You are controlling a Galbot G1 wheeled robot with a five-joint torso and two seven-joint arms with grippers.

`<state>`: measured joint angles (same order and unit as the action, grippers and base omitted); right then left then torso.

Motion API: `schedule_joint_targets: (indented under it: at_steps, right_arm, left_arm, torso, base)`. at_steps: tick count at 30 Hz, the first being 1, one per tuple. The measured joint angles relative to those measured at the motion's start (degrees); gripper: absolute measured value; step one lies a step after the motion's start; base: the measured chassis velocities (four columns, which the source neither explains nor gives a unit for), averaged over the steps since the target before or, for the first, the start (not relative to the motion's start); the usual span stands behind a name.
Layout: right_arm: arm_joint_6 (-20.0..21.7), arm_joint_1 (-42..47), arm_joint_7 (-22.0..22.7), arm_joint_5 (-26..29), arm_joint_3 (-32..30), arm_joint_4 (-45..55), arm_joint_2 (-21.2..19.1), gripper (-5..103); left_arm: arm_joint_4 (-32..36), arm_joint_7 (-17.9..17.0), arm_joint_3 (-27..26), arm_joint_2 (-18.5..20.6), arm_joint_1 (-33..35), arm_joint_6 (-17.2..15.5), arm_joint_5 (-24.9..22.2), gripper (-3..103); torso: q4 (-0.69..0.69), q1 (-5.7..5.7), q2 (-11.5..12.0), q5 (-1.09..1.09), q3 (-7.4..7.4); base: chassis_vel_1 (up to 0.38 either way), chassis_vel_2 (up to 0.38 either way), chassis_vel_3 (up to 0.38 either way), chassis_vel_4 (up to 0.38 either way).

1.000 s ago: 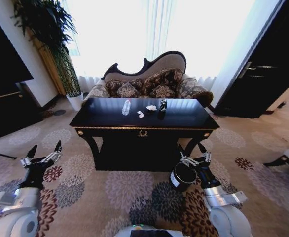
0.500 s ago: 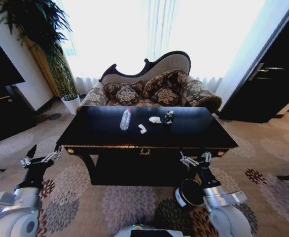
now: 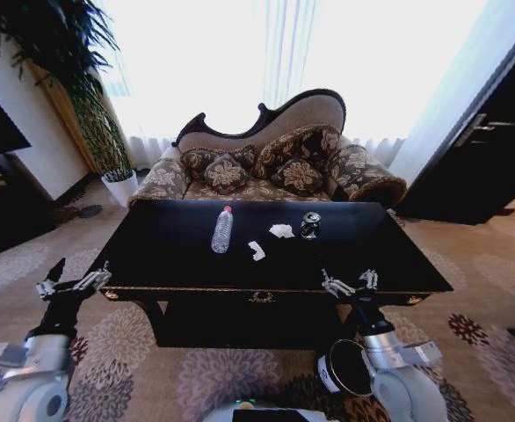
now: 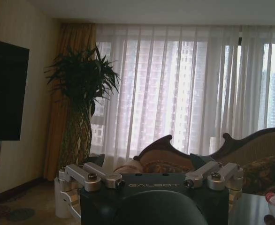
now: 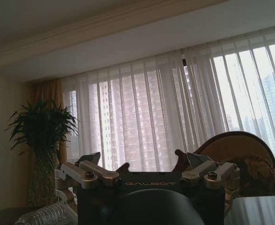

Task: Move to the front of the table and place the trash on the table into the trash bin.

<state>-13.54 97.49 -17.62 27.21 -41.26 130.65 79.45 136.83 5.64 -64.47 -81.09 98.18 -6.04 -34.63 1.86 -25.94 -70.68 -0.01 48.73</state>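
Trash is seen near the middle of the glossy black table [image 3: 152, 255] — a clear plastic bottle [image 3: 221, 231] with a red cap lying at the left, two crumpled white paper scraps [image 3: 257, 251] beside it, and a small black can [image 3: 309, 226] at the right. Behind the table a patterned sofa [image 3: 266, 167] is set before curtained windows, with a potted plant [image 3: 64, 70] at the left. The trash bin [image 3: 345, 369] is partly hidden on the carpet beside the right arm. The left gripper [image 3: 73, 283] is held off the table's left front corner, the right gripper [image 3: 350, 283] at its front edge — both with fingers spread wide, holding nothing.

Black table [image 3: 178, 255] bearing bottle [image 3: 222, 230], can [image 3: 309, 226], two paper scraps [image 3: 281, 230].
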Motion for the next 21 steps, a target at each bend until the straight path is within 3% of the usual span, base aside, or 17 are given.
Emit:
schedule_joint_targets:
  at_steps: [5,9,11,13,16,18,21]
  right_arm:
    - [-0.2,0.0,-0.1,-0.2,0.1,0.0,0.0,100]
    - [-0.3,-0.4,-0.1,-0.6,0.7,0.0,-0.1,100]
    - [-0.2,-0.8,-0.1,-1.0,1.6,0.1,-0.4,100]
    - [-0.1,-1.1,-0.2,-1.1,1.9,0.1,-0.5,100]
    - [0.0,-1.8,-0.9,-2.1,2.8,-0.5,-0.8,100]
    - [-0.1,-1.9,-1.0,-2.2,2.9,-0.7,-0.8,100]
    - [-0.6,-2.3,-1.2,-2.5,2.9,-1.8,-1.1,100]
  left_arm:
    - [0.4,-0.4,-0.1,0.0,0.2,0.0,0.0,100]
    - [1.5,-3.3,1.4,0.8,-0.9,-1.7,-0.9,100]
    - [2.2,-5.2,3.3,3.2,-2.1,-3.7,-4.4,100]
    - [2.1,-5.4,3.6,4.0,-2.4,-4.0,-4.9,100]
    - [-0.5,-5.2,4.4,9.3,-4.9,-4.7,-5.5,100]
    - [-1.1,-5.1,4.3,10.9,-5.4,-5.0,-6.1,100]
    - [-4.3,-5.3,3.7,17.2,-7.3,-6.2,-9.8,100]
  torso:
    - [0.00,0.00,0.0,0.00,0.00]
    - [-0.01,-0.08,0.0,0.00,0.03]
    - [0.01,-0.08,0.0,0.00,0.03]
    - [0.00,-0.08,0.0,-0.01,0.03]
    - [0.00,-0.06,0.0,-0.01,0.03]
    - [-0.01,-0.06,0.0,-0.03,0.02]
    - [-0.01,-0.07,0.0,-0.02,0.03]
  base:
    - [0.000,0.000,0.000,0.000]
    - [0.000,0.000,0.000,0.000]
    - [0.000,0.000,0.000,0.000]
    - [0.000,0.000,0.000,0.000]
    - [0.000,0.000,0.000,0.000]
    - [0.000,0.000,0.000,0.000]
    - [0.000,0.000,0.000,0.000]
